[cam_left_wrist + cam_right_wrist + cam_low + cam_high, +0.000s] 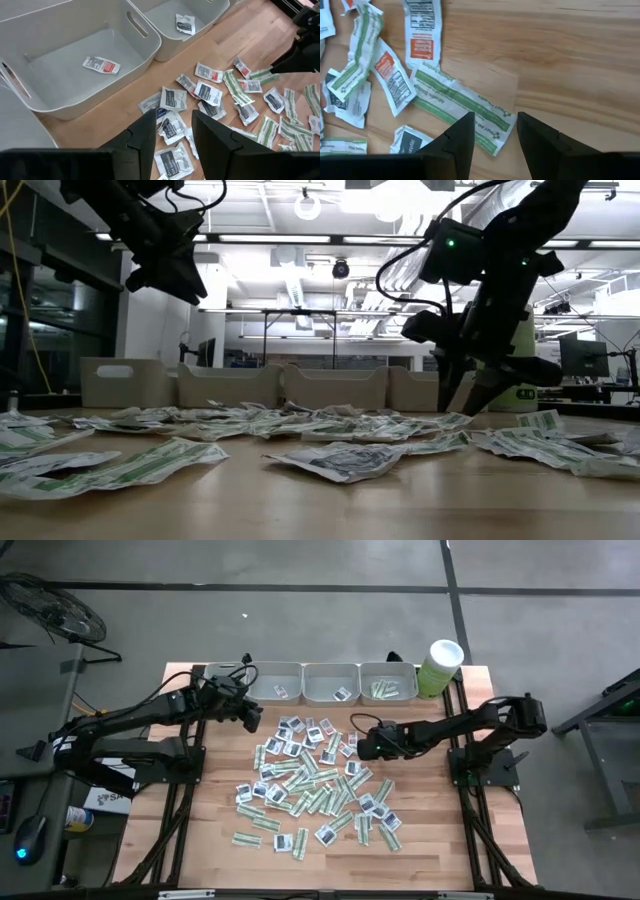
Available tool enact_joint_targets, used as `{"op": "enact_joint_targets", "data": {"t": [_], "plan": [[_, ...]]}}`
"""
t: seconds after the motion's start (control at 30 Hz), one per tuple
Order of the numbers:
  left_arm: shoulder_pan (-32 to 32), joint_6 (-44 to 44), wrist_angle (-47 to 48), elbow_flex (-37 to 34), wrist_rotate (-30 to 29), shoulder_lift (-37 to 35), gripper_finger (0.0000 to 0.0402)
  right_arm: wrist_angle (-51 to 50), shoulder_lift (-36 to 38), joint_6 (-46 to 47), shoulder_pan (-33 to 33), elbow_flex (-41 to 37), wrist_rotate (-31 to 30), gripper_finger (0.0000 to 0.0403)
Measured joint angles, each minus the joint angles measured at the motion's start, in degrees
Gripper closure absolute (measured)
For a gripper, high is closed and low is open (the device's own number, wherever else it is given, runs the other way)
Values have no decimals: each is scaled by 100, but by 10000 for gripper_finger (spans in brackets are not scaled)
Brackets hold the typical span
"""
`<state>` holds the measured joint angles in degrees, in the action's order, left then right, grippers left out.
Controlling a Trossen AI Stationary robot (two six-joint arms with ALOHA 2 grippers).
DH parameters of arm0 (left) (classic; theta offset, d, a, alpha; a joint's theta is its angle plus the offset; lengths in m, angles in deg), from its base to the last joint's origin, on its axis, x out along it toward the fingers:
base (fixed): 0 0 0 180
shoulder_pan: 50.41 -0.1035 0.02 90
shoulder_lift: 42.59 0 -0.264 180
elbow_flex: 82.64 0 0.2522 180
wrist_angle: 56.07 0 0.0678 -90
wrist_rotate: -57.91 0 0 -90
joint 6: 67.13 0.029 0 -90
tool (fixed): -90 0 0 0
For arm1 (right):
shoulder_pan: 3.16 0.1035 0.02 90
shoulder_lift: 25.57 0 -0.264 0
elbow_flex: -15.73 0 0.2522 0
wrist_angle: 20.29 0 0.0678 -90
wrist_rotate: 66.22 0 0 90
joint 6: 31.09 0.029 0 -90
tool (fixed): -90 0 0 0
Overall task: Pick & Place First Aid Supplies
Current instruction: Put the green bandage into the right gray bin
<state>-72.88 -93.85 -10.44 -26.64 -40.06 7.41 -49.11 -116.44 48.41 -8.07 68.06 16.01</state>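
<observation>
Wooden table (420,840) bears crumpled green-striped and white sachets (310,785); both hands spread.

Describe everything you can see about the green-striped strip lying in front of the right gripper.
The strip is a long, narrow, flat sachet, white with two green bands and small green print. It looks like thin crinkled paper. It lies flat and slanted on the bare wooden table, one end between the open fingers of the right gripper, which is not gripping it. Its other end meets an orange-marked sachet.

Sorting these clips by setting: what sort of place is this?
Probably a robotics lab in an open office: wooden table on a concrete floor, desks with monitors behind, ceiling strip lights.
</observation>
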Motion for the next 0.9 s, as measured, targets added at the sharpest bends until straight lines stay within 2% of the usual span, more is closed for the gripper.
{"op": "enact_joint_targets", "data": {"t": [0.33,0.47,0.77,0.9], "plan": [[-1,7,2,0,-2,2,277,220,-235,-7,11,15,-92,271],[0,9,4,0,-2,2,277,182,-240,-7,11,9,-114,299],[1,9,6,0,-9,2,277,182,-248,-153,9,-16,-146,387],[1,9,6,0,-11,2,277,258,-260,-153,11,-22,-215,399]]}}
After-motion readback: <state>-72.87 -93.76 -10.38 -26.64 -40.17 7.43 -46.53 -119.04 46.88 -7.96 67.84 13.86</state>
